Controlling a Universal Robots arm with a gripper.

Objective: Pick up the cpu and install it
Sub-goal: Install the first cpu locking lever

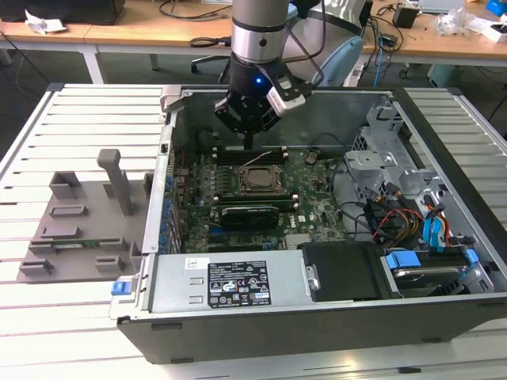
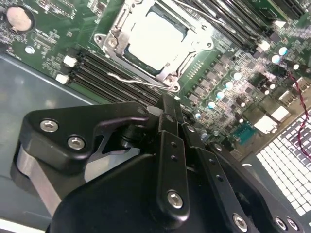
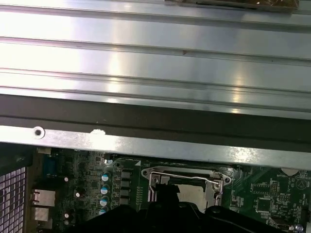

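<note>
The gripper (image 2: 167, 104) is hovering just above the cpu (image 2: 154, 36), fingers pressed together and holding nothing; cpu is sitting in the socket frame (image 2: 112, 46).

socket frame (image 3: 184, 182) on green motherboard (image 3: 257, 199) beneath case wall (image 3: 155, 145)

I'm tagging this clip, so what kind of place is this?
Probably a robotics lab or workshop. An open computer case lies on a slatted metal table, a robot arm's gripper hangs over the motherboard, and wooden desks strewn with cables stand behind.
</note>
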